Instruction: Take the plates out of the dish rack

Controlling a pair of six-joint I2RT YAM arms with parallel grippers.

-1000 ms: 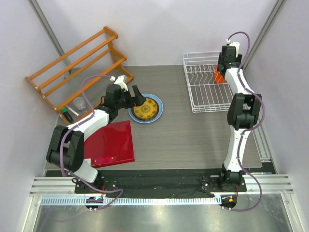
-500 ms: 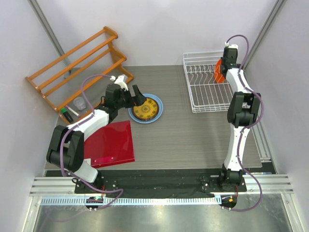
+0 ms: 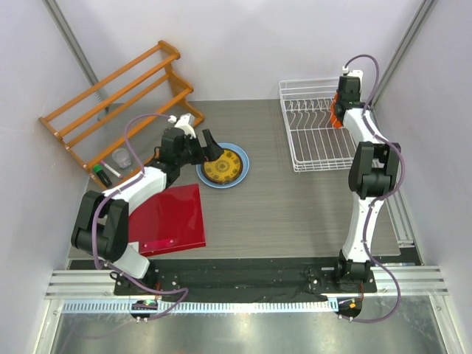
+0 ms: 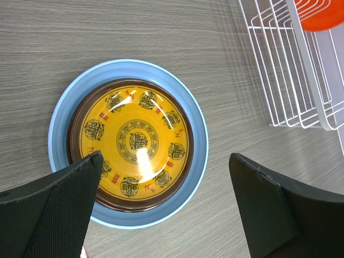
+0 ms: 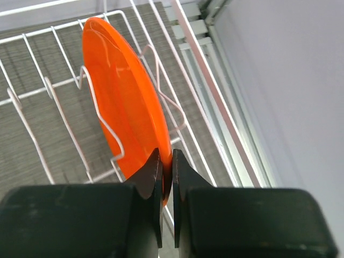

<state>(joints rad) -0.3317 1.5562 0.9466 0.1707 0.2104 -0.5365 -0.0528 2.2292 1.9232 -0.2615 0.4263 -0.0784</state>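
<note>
An orange plate (image 5: 123,107) stands on edge between the wires of the white dish rack (image 3: 317,147). My right gripper (image 5: 167,161) is shut on its rim, near the rack's back right (image 3: 339,110). On the table left of centre a yellow patterned plate (image 4: 137,142) lies on a dark red one (image 4: 185,161), both stacked on a larger light blue plate (image 4: 199,156). My left gripper (image 4: 165,157) hovers open just above that stack (image 3: 223,165), holding nothing.
An orange wooden slatted rack (image 3: 118,96) stands at the back left, with a clear cup (image 3: 120,157) and a marker (image 3: 103,175) beside it. A flat red square board (image 3: 171,217) lies near the left arm. Walls close in behind and to the right of the dish rack.
My right gripper has shut on the orange plate's rim and its wrist has shifted slightly over the rack. The left arm and the plate stack have not moved.
</note>
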